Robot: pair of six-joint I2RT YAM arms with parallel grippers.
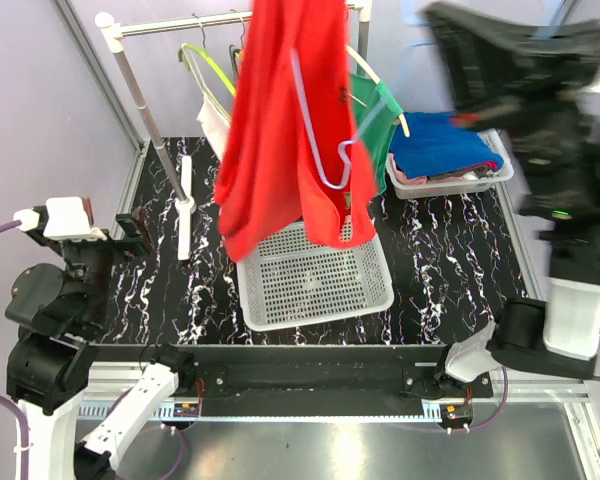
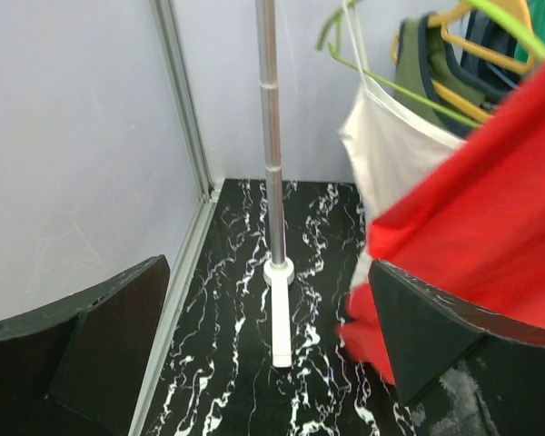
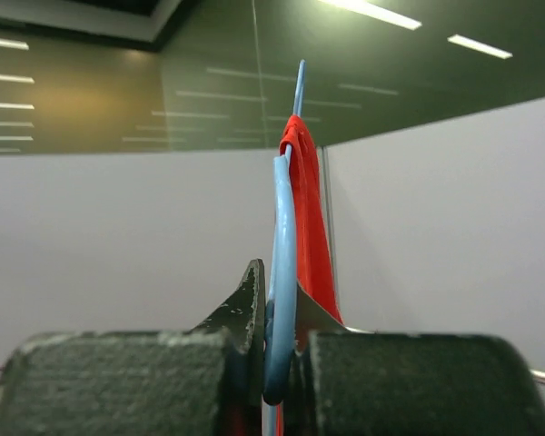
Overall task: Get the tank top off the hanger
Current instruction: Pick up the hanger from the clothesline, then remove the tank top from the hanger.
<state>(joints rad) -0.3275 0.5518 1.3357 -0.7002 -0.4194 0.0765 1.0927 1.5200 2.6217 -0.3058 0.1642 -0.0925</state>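
A red tank top point(image 1: 280, 150) hangs on a light blue hanger point(image 1: 320, 150), held high above the white basket. One shoulder end of the hanger points down in front of the cloth. In the right wrist view my right gripper point(image 3: 277, 291) is shut on the blue hanger wire point(image 3: 283, 236), with the red strap point(image 3: 307, 209) draped over the wire just behind it. My right arm point(image 1: 540, 80) is blurred at the upper right. My left gripper point(image 1: 130, 230) is open and empty low at the left. In its wrist view point(image 2: 263, 363) the red cloth point(image 2: 472, 236) hangs by its right finger.
A white mesh basket point(image 1: 320, 318) stands under the tank top. A white bin point(image 1: 450, 185) of folded clothes sits back right. The rack pole point(image 1: 150, 130) and its foot point(image 1: 185, 215) stand back left. Other hangers carry a green point(image 1: 380, 120) and a white garment point(image 2: 391, 154).
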